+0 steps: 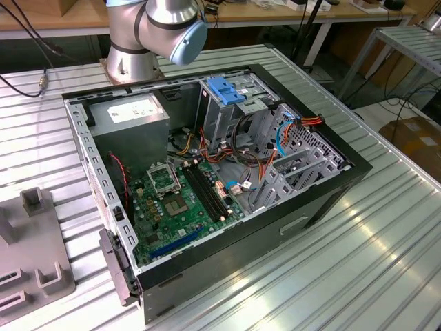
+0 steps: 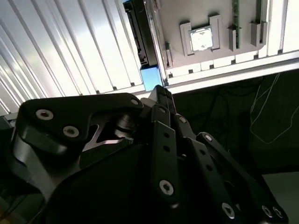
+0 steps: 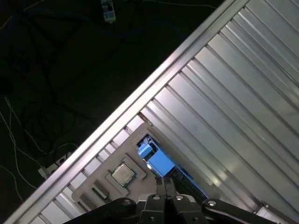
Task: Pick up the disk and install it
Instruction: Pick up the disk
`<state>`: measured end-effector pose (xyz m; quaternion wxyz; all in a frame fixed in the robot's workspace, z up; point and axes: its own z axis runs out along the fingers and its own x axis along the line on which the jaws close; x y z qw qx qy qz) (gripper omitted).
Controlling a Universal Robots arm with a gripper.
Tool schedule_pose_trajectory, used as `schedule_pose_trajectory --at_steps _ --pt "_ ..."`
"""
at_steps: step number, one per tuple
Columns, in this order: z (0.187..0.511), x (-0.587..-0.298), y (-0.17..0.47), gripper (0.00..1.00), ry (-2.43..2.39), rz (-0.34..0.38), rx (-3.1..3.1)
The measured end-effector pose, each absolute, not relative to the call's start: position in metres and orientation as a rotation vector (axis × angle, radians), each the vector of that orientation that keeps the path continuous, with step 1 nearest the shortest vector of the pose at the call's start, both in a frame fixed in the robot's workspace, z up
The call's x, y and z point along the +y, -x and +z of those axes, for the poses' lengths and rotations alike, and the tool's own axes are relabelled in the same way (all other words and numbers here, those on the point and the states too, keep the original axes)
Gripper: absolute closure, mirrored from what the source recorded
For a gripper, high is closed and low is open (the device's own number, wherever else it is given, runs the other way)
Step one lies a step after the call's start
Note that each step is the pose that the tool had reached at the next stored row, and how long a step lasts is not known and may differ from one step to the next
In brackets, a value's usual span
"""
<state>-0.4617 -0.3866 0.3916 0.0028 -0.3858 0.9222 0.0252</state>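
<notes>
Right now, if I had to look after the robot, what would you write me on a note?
The gripper is shut, holding nothing, and hovers just over the disk.
The disk sits at the edge of the grey tray, near a chip, on the ribbed table. It is not in the open computer case.
Done: nothing yet; the disk is not lifted.
Left: picking the disk up and installing it.
</notes>
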Motion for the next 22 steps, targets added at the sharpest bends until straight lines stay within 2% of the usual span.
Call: schedule_pose_trajectory --at_steps 22 --pt "0.3913 -0.3867 0.4617 0.9 1.751 0.078 2.611"
